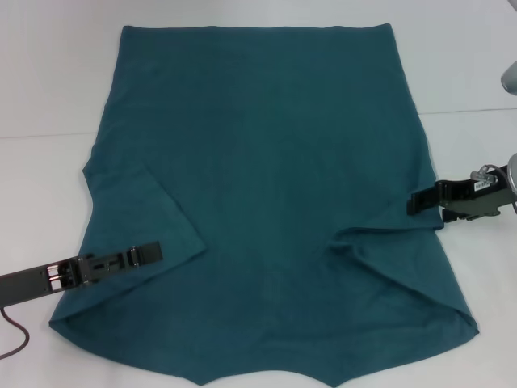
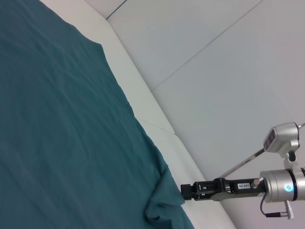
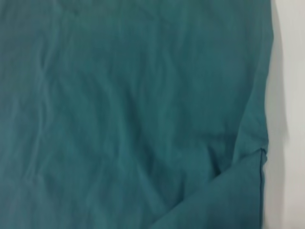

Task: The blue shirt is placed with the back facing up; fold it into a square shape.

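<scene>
The blue shirt (image 1: 266,186) lies spread on the white table, plain side up. Its sleeve on my left is folded inward over the body. My left gripper (image 1: 155,252) is raised over that folded sleeve's lower edge. My right gripper (image 1: 412,202) is at the shirt's right edge, open at the cloth there. The left wrist view shows the right gripper (image 2: 185,192) touching a puckered fold of the shirt (image 2: 71,133). The right wrist view shows shirt cloth (image 3: 133,114) with a folded edge.
White table (image 1: 48,97) shows to the left, right and behind the shirt. A cable (image 1: 16,331) trails from my left arm at the front left. The shirt's neckline is at the near end.
</scene>
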`<state>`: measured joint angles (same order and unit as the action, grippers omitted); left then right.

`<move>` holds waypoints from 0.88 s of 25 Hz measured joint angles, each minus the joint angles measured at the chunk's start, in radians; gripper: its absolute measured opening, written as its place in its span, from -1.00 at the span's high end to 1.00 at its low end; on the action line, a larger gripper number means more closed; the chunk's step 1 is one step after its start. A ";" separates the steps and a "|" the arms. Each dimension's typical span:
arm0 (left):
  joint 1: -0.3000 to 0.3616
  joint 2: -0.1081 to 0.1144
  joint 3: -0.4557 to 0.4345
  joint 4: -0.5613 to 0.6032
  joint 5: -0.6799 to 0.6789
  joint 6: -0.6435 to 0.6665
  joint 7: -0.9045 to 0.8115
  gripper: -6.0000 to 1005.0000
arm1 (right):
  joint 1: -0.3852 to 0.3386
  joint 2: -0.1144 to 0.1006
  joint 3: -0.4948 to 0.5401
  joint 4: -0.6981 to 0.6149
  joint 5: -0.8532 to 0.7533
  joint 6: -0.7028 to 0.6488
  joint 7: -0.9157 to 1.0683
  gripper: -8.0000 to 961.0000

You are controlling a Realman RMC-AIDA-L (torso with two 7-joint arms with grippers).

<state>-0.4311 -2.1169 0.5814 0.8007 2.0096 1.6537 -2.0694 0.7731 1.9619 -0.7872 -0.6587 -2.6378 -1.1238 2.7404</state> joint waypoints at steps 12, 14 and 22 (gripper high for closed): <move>0.000 -0.003 0.000 0.000 0.000 0.000 0.001 -0.56 | -0.009 -0.001 -0.015 0.001 -0.001 -0.005 0.005 -0.53; 0.000 -0.003 0.000 0.000 0.000 0.000 0.002 -0.56 | -0.011 -0.001 -0.015 0.006 -0.001 0.000 0.003 -0.53; -0.001 -0.005 0.000 0.000 0.000 -0.002 0.003 -0.56 | -0.007 0.018 -0.014 0.022 0.005 0.048 0.000 -0.53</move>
<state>-0.4322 -2.1215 0.5814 0.8007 2.0095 1.6520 -2.0667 0.7658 1.9800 -0.8008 -0.6365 -2.6330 -1.0763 2.7402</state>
